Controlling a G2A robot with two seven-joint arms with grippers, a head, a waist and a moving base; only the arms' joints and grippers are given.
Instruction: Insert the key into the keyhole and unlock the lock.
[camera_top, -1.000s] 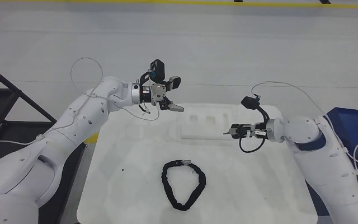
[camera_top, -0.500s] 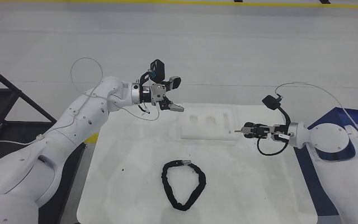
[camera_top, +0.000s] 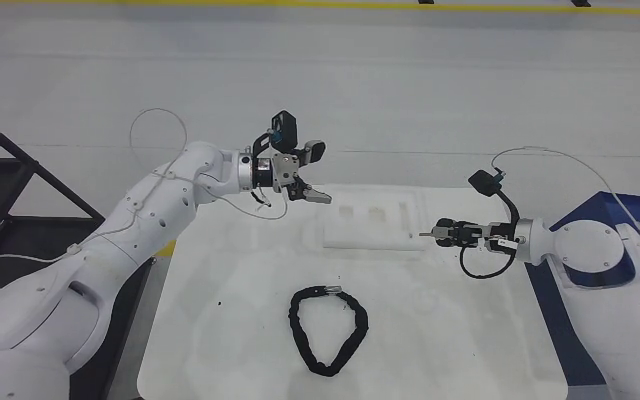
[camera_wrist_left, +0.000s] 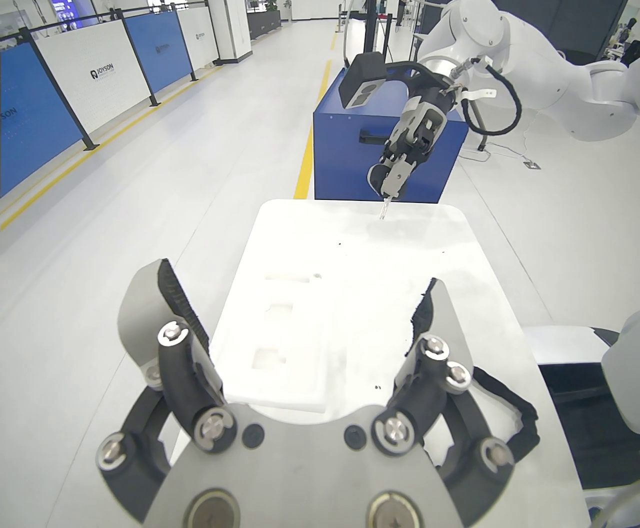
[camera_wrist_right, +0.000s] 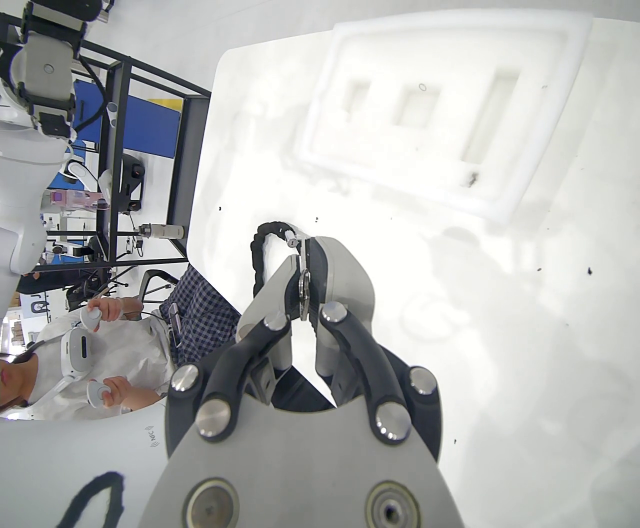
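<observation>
— jaws on the right gripper (camera_top: 438, 232) pinch the key (camera_top: 426, 234); left gripper (camera_top: 316, 172) gapes wide, empty.
— right one sits farther back now, well apart from the lock (camera_top: 328, 291) on the table (camera_top: 230, 340). no insertion yet.

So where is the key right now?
Top view: the key is clamped in the right end effector, over the table on its right side, beside the foam tray.

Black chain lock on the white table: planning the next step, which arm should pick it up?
Left. The left gripper has open, empty jaws, while the right gripper is shut on the small metal key. The black chain lock lies untouched, apart from both.
</observation>
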